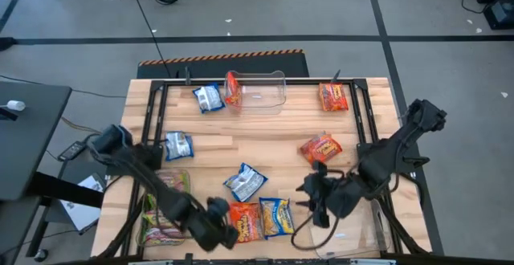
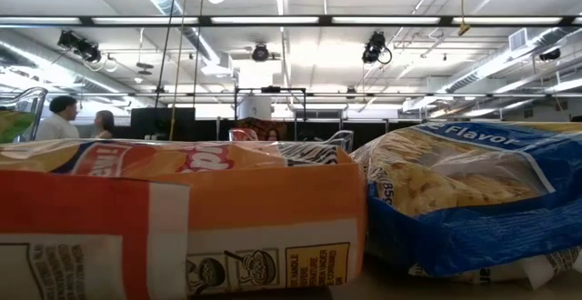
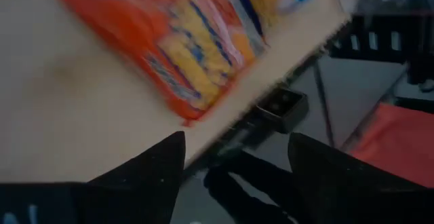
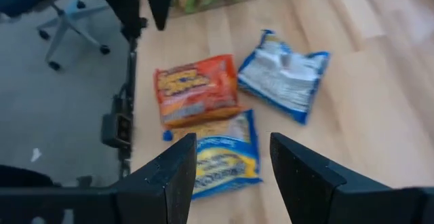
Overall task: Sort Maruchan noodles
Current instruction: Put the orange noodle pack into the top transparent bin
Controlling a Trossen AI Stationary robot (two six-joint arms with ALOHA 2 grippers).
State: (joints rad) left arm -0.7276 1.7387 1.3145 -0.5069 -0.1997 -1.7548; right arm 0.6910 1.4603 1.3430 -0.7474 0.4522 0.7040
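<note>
Nearest the low camera: red-orange packet (image 2: pixel 182 218) filling the lower left, blue-white-yellow packet (image 2: pixel 473 200) to its right, both lying flat at the table's near edge. Left to right from above: green-pink-yellow packets stacked in a clear bin (image 1: pixel 165 217) at the near left corner; left gripper (image 1: pixel 225 233) just beside the red-orange packet (image 1: pixel 245 221), jaws part open, nothing held; blue-and-white packet (image 1: pixel 245 182) at centre; right gripper (image 1: pixel 317 201) near the empty clear bin (image 1: pixel 341 233) at the near right, jaws partly apart, nothing between them. Farther back: more Maruchan noodles (image 1: pixel 321 148) scattered loose, one red-orange packet propped in a rear bin (image 1: pixel 261 88). Risks, as judgement: slick wrapper sliding off the near edge under a sideways push from the left fingers (image 3: pixel 146 173); both arms converging on adjacent packets and colliding. Left wrist view alone: red-orange packet (image 3: pixel 183 47) close to the table edge, floor beyond. Right wrist view alone: three packets in a cluster, blue-white-yellow one (image 4: pixel 220 153) directly ahead of the jaws. Low view alone: two people in the room beyond.
</note>
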